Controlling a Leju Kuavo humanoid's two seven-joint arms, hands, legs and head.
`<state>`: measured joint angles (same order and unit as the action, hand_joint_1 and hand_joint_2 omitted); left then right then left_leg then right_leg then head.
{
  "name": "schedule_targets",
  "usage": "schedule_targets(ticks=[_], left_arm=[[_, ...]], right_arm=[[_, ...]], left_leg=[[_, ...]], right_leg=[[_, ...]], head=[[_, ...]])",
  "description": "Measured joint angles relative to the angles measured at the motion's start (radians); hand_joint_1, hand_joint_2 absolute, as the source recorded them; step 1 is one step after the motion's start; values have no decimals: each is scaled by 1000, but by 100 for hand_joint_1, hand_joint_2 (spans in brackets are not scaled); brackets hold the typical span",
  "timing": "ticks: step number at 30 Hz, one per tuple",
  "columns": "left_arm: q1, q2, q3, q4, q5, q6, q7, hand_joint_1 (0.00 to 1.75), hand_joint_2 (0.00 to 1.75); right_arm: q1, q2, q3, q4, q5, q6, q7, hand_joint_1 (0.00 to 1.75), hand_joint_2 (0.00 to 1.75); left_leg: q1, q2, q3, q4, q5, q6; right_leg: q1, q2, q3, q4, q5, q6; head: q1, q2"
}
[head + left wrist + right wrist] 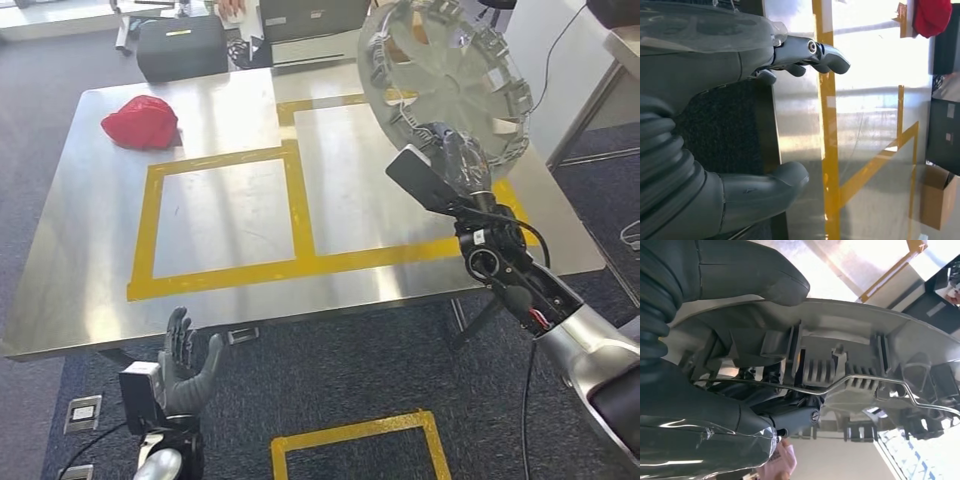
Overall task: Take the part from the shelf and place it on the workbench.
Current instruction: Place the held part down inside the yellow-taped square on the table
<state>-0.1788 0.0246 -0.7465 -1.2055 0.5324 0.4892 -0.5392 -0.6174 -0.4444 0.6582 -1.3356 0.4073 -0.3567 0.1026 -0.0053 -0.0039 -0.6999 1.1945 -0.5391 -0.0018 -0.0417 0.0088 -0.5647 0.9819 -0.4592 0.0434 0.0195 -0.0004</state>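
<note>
Part [445,75], a silver wheel cover w/ spokes and rim clips, is held up in the air over the far right of the worktop [90,250], tilted, inner side toward the camera. Right hand [460,160] is clamped on its lower edge; right wrist view shows the thumb [753,270] on one face of the part [851,365] and dark fingers [798,417] behind the ribs and wire ring. Yellow tape [298,200] marks two rectangles on the steel worktop, part hangs over the right one. Red cloth [142,122] lies at far left corner. Left hand [185,365] low, near front edge of worktop, fingers apart, nothing in it
</note>
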Motion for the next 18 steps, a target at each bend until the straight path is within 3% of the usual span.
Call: schedule_targets(ticks=[1,2,3,5,7,9,12,13,16,17,18], left_arm=[[1,0,0,0,0,1,1,0,175],[3,0,0,0,0,1,2,0,175],[3,0,0,0,0,0,2,0,175],[2,0,0,0,0,-4,4,0,175],[2,0,0,0,-1,-8,4,0,175],[1,0,0,0,-1,-10,5,0,175],[-6,-2,0,-2,-2,-13,4,0,175],[-7,-3,0,-2,-2,-14,4,0,175],[-3,-4,0,1,-3,-16,4,0,175],[0,-4,0,2,-2,-16,4,0,175],[2,-4,0,3,-2,-16,4,0,175]], right_arm=[[2,0,1,3,0,0,-1,175,175],[4,1,2,7,0,0,-1,175,175],[5,1,3,9,0,0,0,175,175],[3,2,3,12,0,0,2,175,175],[-5,4,3,13,1,-1,2,175,175],[-12,6,3,14,3,-2,1,175,175],[-15,7,1,15,2,-2,2,175,175],[-16,7,1,16,2,-2,2,175,175],[-11,7,4,23,3,-2,1,175,175],[-10,7,6,25,3,-2,1,175,175],[-9,7,7,27,3,-1,1,175,175]], left_leg=[[3,1,-30,53,-10,-2],[3,2,-48,74,1,0],[3,2,-48,53,35,6],[-3,-1,-8,-79,132,28],[-13,-5,32,-182,180,46],[-20,-6,44,-204,175,52],[-13,-4,72,-251,162,59],[-9,-5,85,-267,160,61],[-10,-7,110,-273,149,66],[-11,-8,117,-271,143,66],[-11,-9,123,-267,136,65]], right_leg=[[1,0,6,0,-4,-2],[2,0,12,0,-9,-3],[3,1,19,0,-14,-3],[5,3,35,-3,-24,-3],[6,6,43,-10,-29,2],[5,8,44,-18,-29,12],[5,2,38,-7,-48,24],[6,-1,23,30,-70,24],[11,-3,-64,225,-147,24],[12,-3,-85,258,-143,26],[13,-4,-91,251,-114,27]], head=[[-4,0],[-8,0],[-10,0],[-12,0],[-11,0],[-12,0],[-7,0],[-1,0],[18,0],[22,0],[24,0]])
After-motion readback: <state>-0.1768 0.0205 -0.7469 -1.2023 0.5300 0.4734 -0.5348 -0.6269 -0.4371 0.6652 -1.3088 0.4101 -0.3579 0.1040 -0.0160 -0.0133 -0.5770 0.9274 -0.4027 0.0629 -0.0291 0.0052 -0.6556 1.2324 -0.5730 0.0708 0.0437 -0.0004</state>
